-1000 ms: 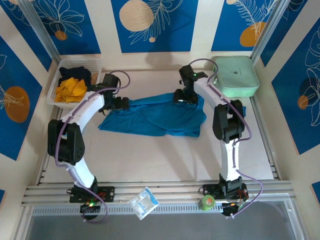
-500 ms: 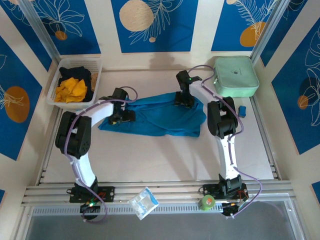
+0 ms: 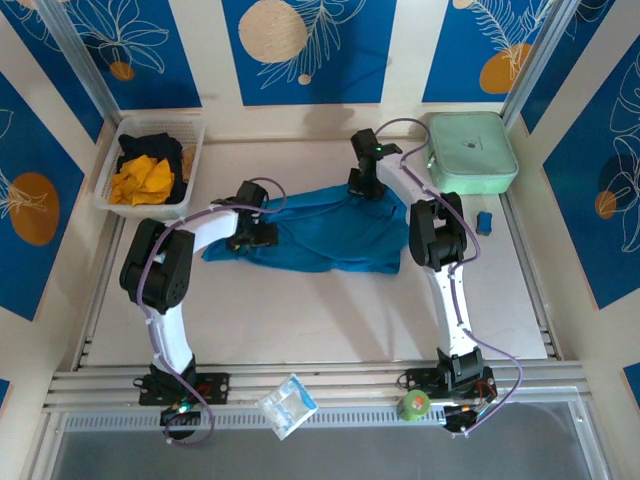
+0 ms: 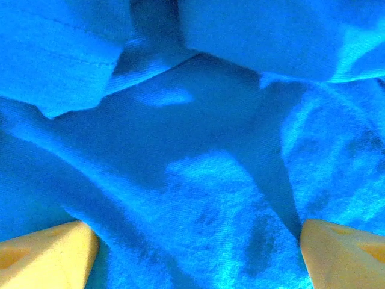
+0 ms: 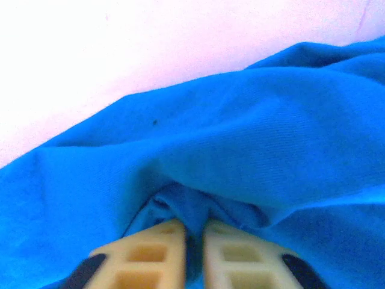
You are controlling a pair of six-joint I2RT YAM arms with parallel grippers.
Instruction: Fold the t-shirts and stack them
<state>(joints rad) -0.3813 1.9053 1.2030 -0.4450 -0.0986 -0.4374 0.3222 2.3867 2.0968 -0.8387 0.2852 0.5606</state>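
Teal-blue t-shirt (image 3: 330, 235); orange-yellow t-shirt (image 3: 140, 180); mint-green case (image 3: 470, 150)

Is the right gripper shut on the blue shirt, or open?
Shut on it. In the right wrist view, the right gripper has its jaws almost together, with a fold of the teal-blue t-shirt pinched between them.

No readable text (or labels)
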